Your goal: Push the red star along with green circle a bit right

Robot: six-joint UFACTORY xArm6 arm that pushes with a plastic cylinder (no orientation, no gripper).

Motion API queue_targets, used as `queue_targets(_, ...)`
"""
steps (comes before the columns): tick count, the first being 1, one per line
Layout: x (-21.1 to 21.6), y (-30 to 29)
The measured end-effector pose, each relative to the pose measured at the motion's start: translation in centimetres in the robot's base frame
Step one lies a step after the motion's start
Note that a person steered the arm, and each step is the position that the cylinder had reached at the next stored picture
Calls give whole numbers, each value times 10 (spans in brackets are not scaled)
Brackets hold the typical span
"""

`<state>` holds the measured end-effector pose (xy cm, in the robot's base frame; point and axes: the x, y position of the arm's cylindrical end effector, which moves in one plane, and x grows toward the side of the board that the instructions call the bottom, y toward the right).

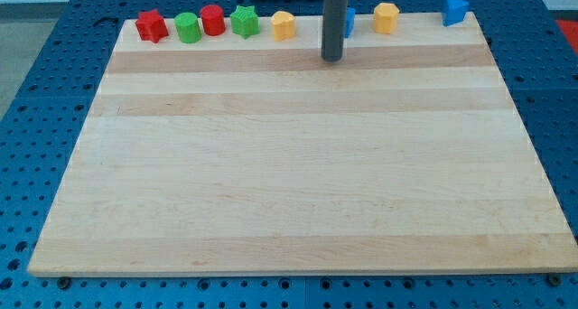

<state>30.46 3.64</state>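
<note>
From where I sit, the push looks not yet begun: the red star point(152, 25) rests at the far left of the row along the view's top edge, with the green circle point(187, 27) just beside it on its right, and my tip point(332, 57) stands well apart from both, further right, touching nothing that I can see. The tool is a bare rod, gripping nothing (it partly hides a blue block point(349, 21) behind it). What is left, I judge, is to get round to the star's left side and shove rightward. The wooden board point(289, 182) is pale and smooth, lying on a blue perforated table point(54, 74).
</note>
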Motion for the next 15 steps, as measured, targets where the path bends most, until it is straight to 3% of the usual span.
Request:
queue_targets(1,52,-60)
queue_targets(3,65,-333)
queue_targets(6,57,-341)
queue_targets(9,-88,-341)
queue_targets(10,-114,-339)
queue_targets(13,-113,-334)
queue_targets(15,-113,-256)
